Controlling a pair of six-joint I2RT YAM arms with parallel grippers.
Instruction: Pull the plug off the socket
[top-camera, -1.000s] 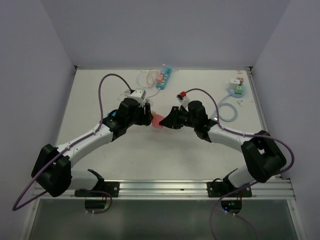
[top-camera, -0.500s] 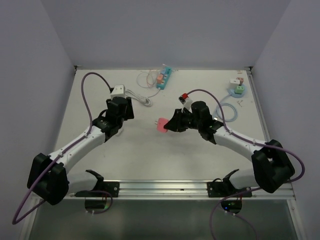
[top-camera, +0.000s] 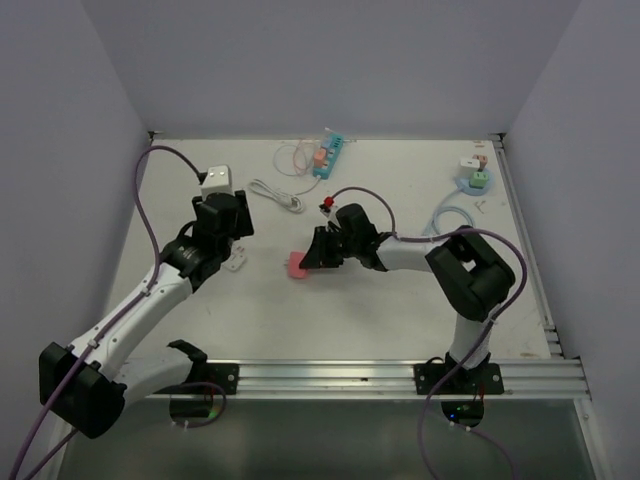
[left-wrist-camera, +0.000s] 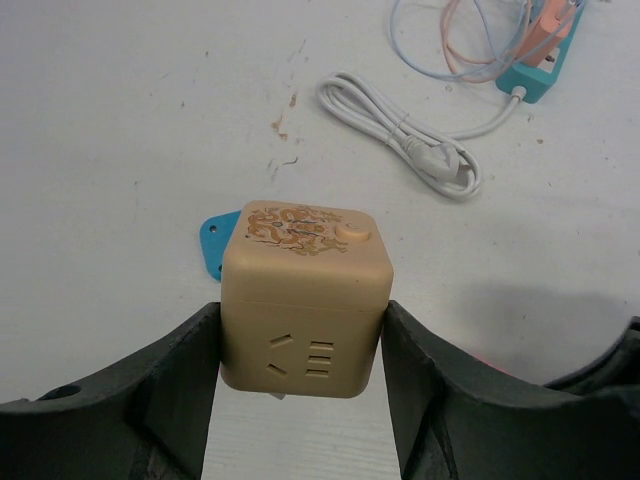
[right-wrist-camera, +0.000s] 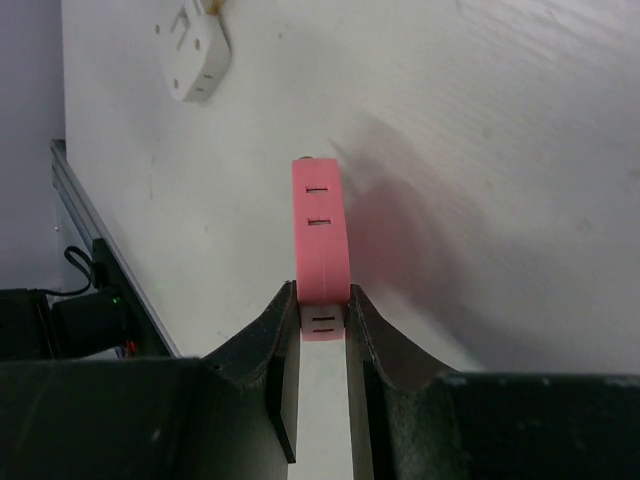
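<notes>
Left gripper (left-wrist-camera: 303, 375) clamped on the beige cube socket (left-wrist-camera: 305, 300), one finger on each side face, about halfway closed. The cube's top carried a gold-brown pattern and a round button; the face toward the left wrist camera showed slot openings. In the overhead view the cube sat at the upper left of the table (top-camera: 400, 310), at the tip of the left arm.

Right gripper (right-wrist-camera: 322, 305) was nearly closed, pinching the near end of the pink plug (right-wrist-camera: 320, 225). The plug was thin and edge-on to the right wrist camera, with small slots along that edge, and it stuck straight out past the fingertips. Overhead, it showed left of centre, below and to the right of the cube. Plug and socket were apart, with bare table between them. Could not tell if the plug's far end touched the table.

A small white adapter (right-wrist-camera: 195, 55) lay on the table at the upper left of the right wrist view, between the two grippers overhead. A blue flat piece (left-wrist-camera: 212, 245) poked out from behind the cube's left edge, mostly hidden.

A white coiled cable (left-wrist-camera: 410, 135) lay right of the cube, upper middle of the left wrist view. A teal power strip (top-camera: 330, 155) with thin cords sat at the top centre edge of the table. A blue round base with a green block (top-camera: 472, 180) sat at the upper right, and a light blue cable (top-camera: 450, 220) looped below it.
</notes>
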